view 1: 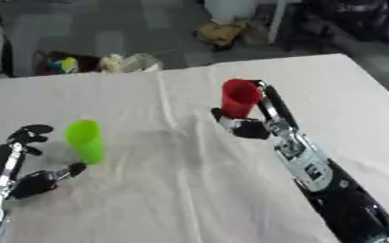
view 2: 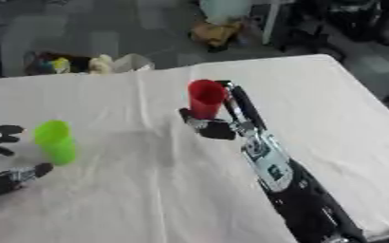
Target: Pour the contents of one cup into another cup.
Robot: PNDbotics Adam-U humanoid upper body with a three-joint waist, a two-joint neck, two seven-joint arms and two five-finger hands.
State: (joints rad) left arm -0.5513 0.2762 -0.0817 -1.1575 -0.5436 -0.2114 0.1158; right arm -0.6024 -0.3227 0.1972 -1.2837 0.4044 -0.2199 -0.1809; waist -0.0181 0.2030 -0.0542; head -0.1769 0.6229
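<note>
Red cup (view 1: 240,97) is held upright above the white tablecloth (view 1: 164,190), far-centre of the table. Your right hand (view 1: 260,121) is right at it: the fingers run up the cup's right side toward the rim, the thumb sits low at its near-left foot. So the cup lies between thumb and fingers, enclosed from both sides. Whether the fingers actually press the wall, you cannot tell from either eye; read it as a grasp already made, cup lifted off the cloth.

Green cup (view 1: 85,141) stands upright, near the left edge, well apart from the red one. Your left hand (view 1: 23,161) brackets it: curled fingers just beside its far-left side, thumb tip near its base on the near side. There seems to be a gap on both sides, so call that hand relaxed around the cup, not holding it.

The relation that matters: from the red cup, the green cup lies to your left and somewhat nearer to you. Both long axes are vertical. The right hand has the red cup; the left hand is by far the nearer to the green.

Judgement: the pour needs the red cup carried leftward across the cloth, or the green brought to meet it, then the red rim tipped toward your left, over the green mouth. Contents of either cup are not visible.
</note>
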